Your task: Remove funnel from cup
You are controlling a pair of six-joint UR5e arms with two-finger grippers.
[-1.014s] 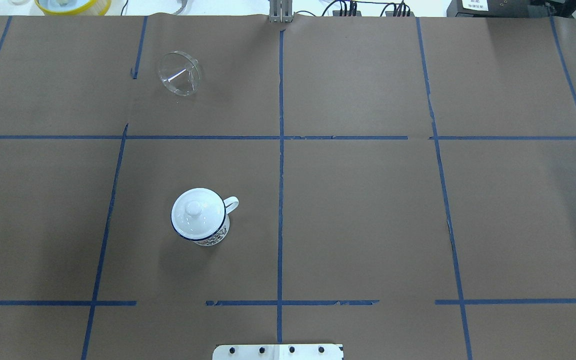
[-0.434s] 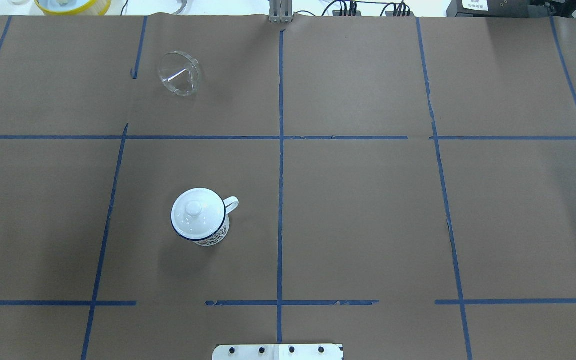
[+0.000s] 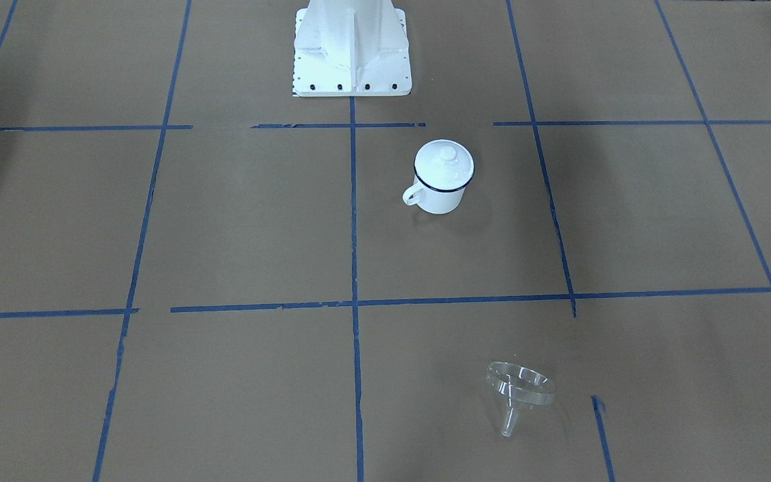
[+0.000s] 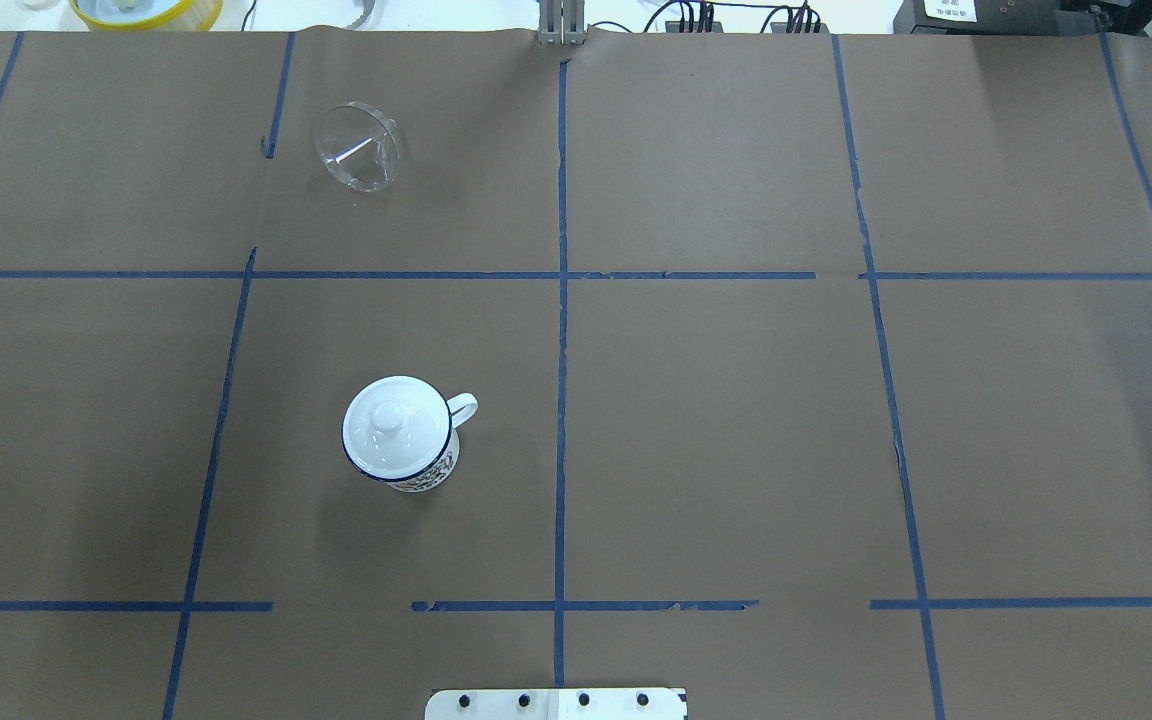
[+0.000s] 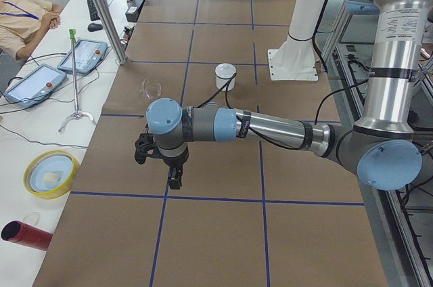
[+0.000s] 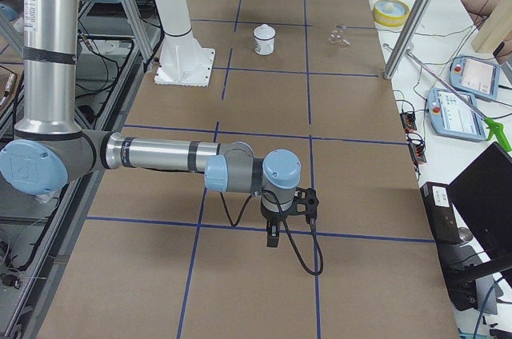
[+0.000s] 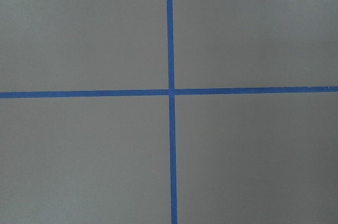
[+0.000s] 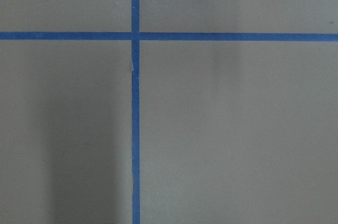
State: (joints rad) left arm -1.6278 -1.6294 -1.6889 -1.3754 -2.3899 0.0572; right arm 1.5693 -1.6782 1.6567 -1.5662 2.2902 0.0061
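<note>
The clear funnel point(image 4: 360, 147) lies on its side on the brown paper, far from the cup; it also shows in the front-facing view point(image 3: 519, 388). The white enamel cup point(image 4: 428, 478) with a dark blue rim stands upright, also in the front-facing view point(image 3: 438, 197). A white domed lid with a knob point(image 4: 396, 425) sits on it. Neither gripper shows in the overhead or front views. The left gripper point(image 5: 174, 182) hangs over the table's left end, and the right gripper point(image 6: 274, 239) over its right end. Both are open. Both wrist views show only paper and blue tape.
The robot's white base point(image 3: 351, 50) stands at the near edge. A yellow-rimmed bowl point(image 5: 51, 173) and a red cylinder point(image 5: 27, 235) sit off the table's far-left side. Teach pendants point(image 5: 84, 55) and a metal pole point(image 5: 101, 9) are on the operators' side.
</note>
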